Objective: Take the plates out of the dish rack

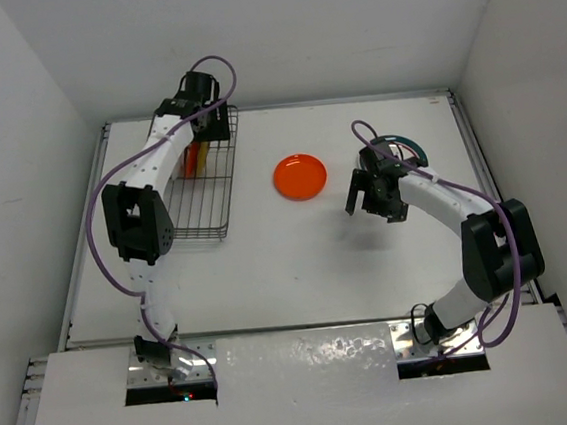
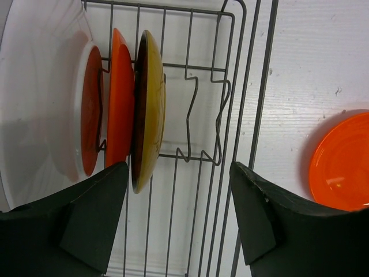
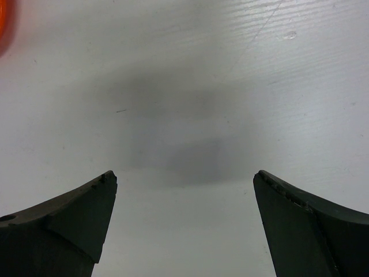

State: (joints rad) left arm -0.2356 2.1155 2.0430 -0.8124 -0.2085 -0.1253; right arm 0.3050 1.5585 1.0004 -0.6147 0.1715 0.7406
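Observation:
The dark wire dish rack (image 1: 216, 194) stands at the left. Four plates stand upright in its far end: a yellowish one (image 2: 149, 109), an orange one (image 2: 120, 98), a white-rimmed one with a red-orange face (image 2: 86, 109) and a large white one. My left gripper (image 1: 210, 129) hovers over the rack; in the left wrist view it (image 2: 179, 173) is open and empty, with the yellowish plate just beyond its left finger. An orange plate (image 1: 299, 176) lies flat on the table and shows at the right of the left wrist view (image 2: 343, 164). My right gripper (image 1: 373, 204) (image 3: 184, 179) is open and empty above bare table.
White walls enclose the table at the back and on both sides. The near part of the rack (image 2: 230, 86) holds only wire dividers.

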